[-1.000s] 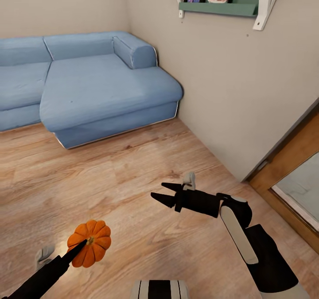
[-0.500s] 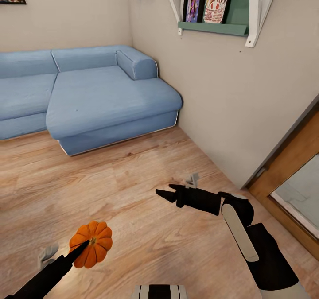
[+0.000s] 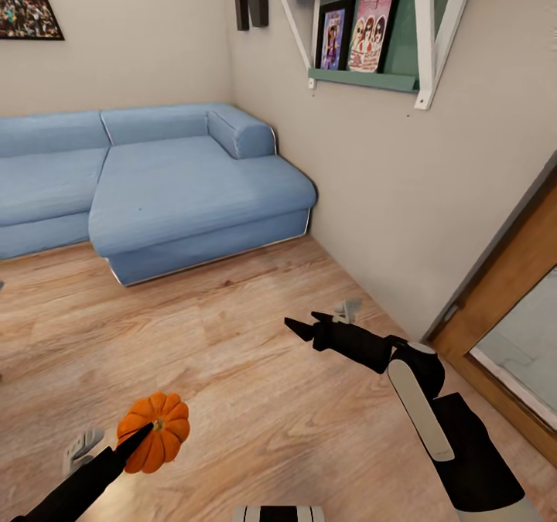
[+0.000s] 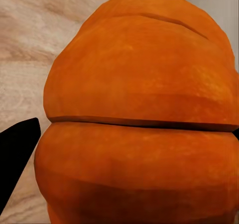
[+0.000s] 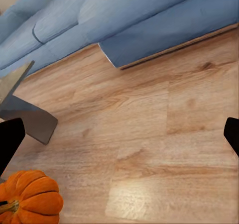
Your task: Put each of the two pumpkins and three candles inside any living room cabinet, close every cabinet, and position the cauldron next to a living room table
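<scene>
One bright-orange ribbed pumpkin (image 3: 157, 429) hangs above the wooden floor at the lower left of the head view, with my left gripper (image 3: 151, 437) shut on it. In the left wrist view the pumpkin (image 4: 139, 114) is seen close up, with a black fingertip (image 4: 15, 159) pressed against its side. My right gripper (image 3: 300, 327) is held out over the floor to the right of the pumpkin, open and holding nothing. The right wrist view looks across the floor and catches the pumpkin (image 5: 29, 200) at one corner. A grey corner that may belong to the table (image 5: 27, 115) shows there too.
A blue corner sofa (image 3: 170, 189) stands against the far wall. A beige wall (image 3: 387, 197) runs along the right, carrying a shelf (image 3: 363, 80) with framed pictures. A wooden door frame (image 3: 510, 290) lies at the far right. Wooden floor (image 3: 232, 367) stretches between.
The head view has tilted upward, so more wall and shelf show. The pumpkin stays in my left gripper. My right gripper has reached slightly farther forward.
</scene>
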